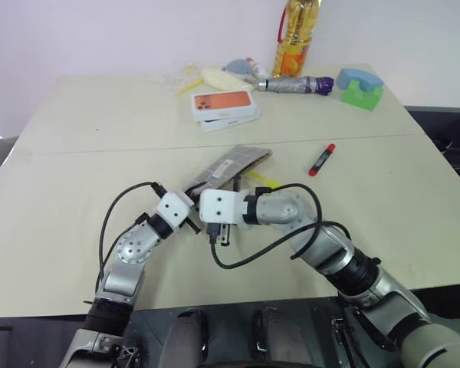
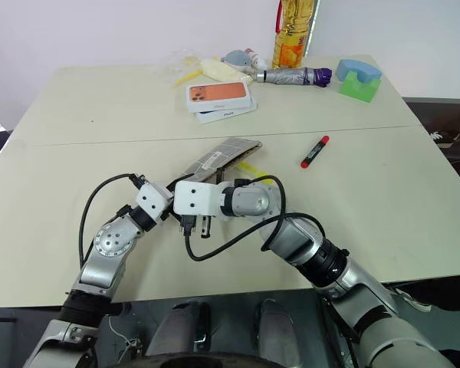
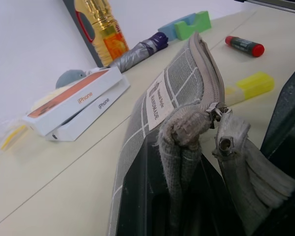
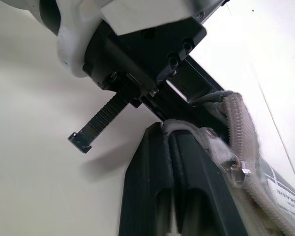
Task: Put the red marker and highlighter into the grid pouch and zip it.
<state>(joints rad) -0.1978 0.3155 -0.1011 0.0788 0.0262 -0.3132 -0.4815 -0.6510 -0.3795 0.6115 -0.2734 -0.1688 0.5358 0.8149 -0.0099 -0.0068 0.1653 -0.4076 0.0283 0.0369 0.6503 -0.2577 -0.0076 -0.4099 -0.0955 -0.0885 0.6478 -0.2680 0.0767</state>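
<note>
Grey grid fabric is being pinched at one end by the left pincer (image 1: 193, 201), which is clamped on the pouch (image 1: 231, 164) and propping it tilted off the counter (image 1: 77, 176), near the middle. Its zip end is sitting right at the fingers in the left wrist view. The right pincer (image 4: 179, 162) is pressing against the same bunched end; its fingers are looking narrow, but whether it is gripping the fabric or letting go cannot be told.

The highlighter (image 3: 250, 86) is lying just beside the pouch, partly tucked behind it. The marker (image 1: 321, 159) is lying well apart, toward the counter's right edge. Neither is inside yet.

Likely risks: with both pincers crowded on one end, the fabric may be slipping or twisting, letting the mouth collapse. If the pouch drops, it could be knocking the highlighter away. Reaching for the marker one-handed may be dragging the pouch.
</note>
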